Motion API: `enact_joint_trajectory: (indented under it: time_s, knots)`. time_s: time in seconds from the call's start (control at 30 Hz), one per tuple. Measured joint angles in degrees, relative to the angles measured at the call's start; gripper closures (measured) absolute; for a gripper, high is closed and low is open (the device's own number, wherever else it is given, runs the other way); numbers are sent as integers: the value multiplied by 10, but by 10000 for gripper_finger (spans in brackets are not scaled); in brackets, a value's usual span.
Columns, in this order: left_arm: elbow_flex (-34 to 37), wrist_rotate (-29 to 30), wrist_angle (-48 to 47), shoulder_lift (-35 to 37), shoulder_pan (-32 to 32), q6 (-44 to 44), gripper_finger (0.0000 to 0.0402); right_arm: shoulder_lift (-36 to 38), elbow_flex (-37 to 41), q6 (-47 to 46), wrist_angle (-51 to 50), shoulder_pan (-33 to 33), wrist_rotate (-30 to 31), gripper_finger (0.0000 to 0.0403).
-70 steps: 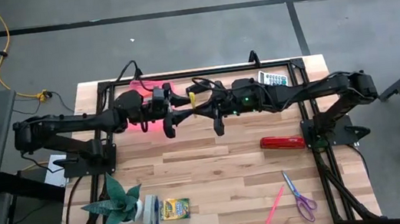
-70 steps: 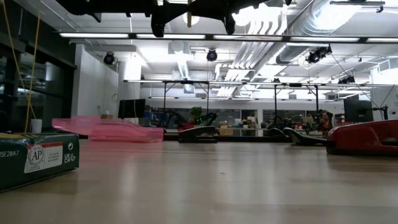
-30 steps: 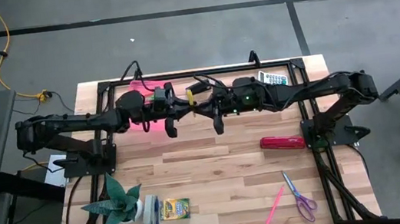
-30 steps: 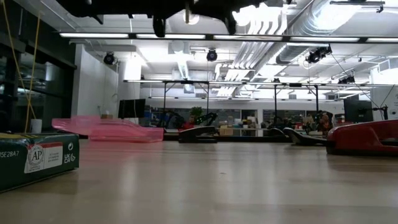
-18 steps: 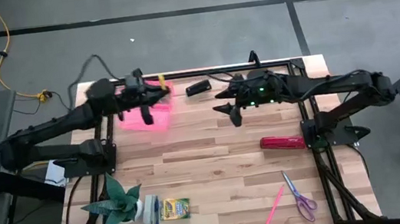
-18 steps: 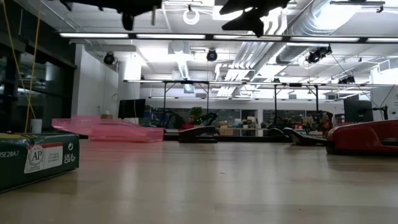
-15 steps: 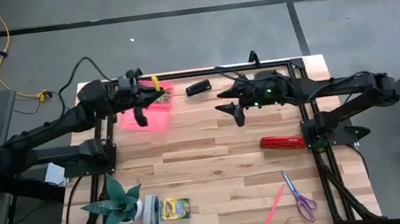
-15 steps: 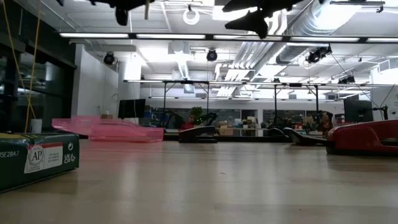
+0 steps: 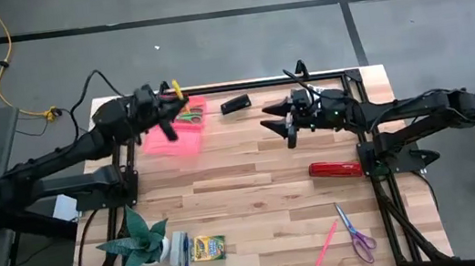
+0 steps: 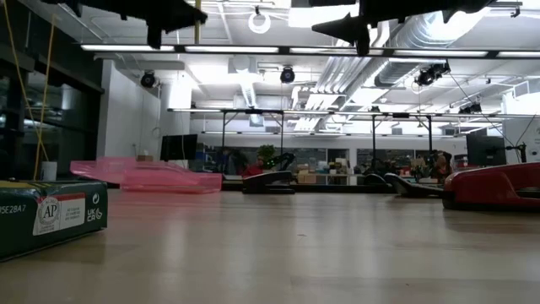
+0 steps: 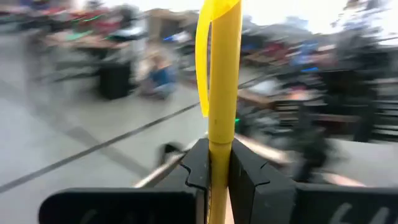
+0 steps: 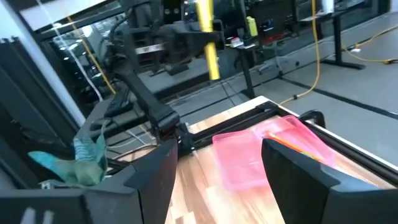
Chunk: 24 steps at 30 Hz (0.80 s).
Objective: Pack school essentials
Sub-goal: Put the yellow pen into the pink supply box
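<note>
**Ana:** While the pink pencil case [image 9: 175, 130] sits at the far-left part of the tabletop [image 9: 255, 195], what is on its near side?

**Ben:** A potted plant [image 9: 138, 244] at the near-left edge, well apart from the case, then a roll of tape [image 9: 177, 248] with a blue pen [image 9: 185, 259] beside it, and just beyond those the small crayon box [image 9: 208, 248].

**Ana:** And at the case itself?

**Ben:** The left gripper [image 9: 172, 114] hangs above the case's far end, its fingers pressed onto a yellow marker [image 11: 219, 93] held upright. Green-handled scissors [image 9: 189, 117] and some thin sticks already lie in the case.

**Ana:** How would that marker handle?

**Ben:** Light and stiff, I'd judge, with a smooth plastic barrel that could slide. The pinch is low on the barrel, so the upper part stands free and can be lowered into the case.

**Ana:** Right of the case?

**Ben:** A small black object [image 9: 235, 104] on the far edge, then the right gripper [image 9: 285, 129], raised, its fingers spread and holding nothing.

**Ana:** Further right?

**Ben:** A red stapler [image 9: 335, 170], and well to the near right of the case a pink pencil [image 9: 326, 244] beside purple-handled scissors [image 9: 356, 236]. The pencil looks thin and light, best pinched mid-length; the scissors are rigid, best taken near the pivot.
</note>
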<state>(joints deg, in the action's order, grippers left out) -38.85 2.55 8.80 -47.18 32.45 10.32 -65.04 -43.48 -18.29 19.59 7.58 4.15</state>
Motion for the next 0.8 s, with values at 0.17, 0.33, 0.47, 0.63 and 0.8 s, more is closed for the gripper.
enact_joint_trajectory:
  time_s: [0.17, 0.33, 0.47, 0.63, 0.8]
  knots:
    - [-61, 37, -124, -76, 106, 40, 389, 0, 0, -27, -2, 13, 5, 176]
    - [-33, 53, -163, -188, 191, 174, 389, 0, 0, -29, -6, 19, 8, 176]
    - [27, 111, -124, -239, 185, 323, 389, 0, 0, -38, -8, 19, 7, 176]
    - [62, 212, -63, -266, 156, 466, 389, 0, 0, -44, -17, 19, 16, 176]
    - [57, 260, -56, -311, 148, 563, 389, 0, 0, -43, -21, 19, 17, 176]
